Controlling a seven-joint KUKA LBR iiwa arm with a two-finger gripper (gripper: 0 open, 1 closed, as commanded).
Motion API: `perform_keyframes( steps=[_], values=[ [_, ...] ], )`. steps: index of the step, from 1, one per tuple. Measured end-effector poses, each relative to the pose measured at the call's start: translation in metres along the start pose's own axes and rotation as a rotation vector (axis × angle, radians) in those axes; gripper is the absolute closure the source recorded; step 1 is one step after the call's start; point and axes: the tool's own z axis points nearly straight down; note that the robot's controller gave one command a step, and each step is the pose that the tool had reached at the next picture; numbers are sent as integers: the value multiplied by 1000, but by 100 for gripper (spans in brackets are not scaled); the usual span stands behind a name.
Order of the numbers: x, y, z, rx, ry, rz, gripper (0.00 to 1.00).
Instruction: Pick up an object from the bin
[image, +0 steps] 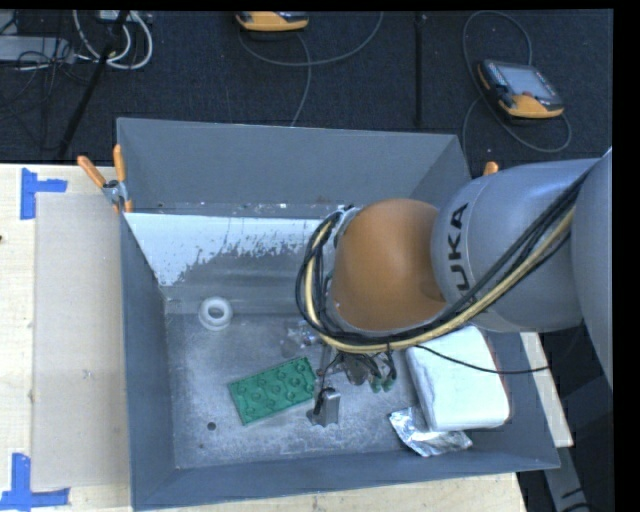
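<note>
A flat green studded building plate (270, 390) lies tilted on the bin floor, left of centre near the front. My gripper (325, 406) reaches down under the arm's wrist, right at the plate's right end. It stands close to the plate's edge, and I cannot tell whether it touches. Nothing shows in its grasp.
A small white tape ring (214, 313) lies at the back left of the floor. A white box (458, 385) rests against the right wall, with crumpled silver foil (428, 436) in front of it. The arm's wrist hides the middle of the bin.
</note>
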Motion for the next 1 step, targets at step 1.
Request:
perform_keyframes(
  steps=[1],
  values=[
    [-24,1,71,0,-3,-32,0]
  ],
)
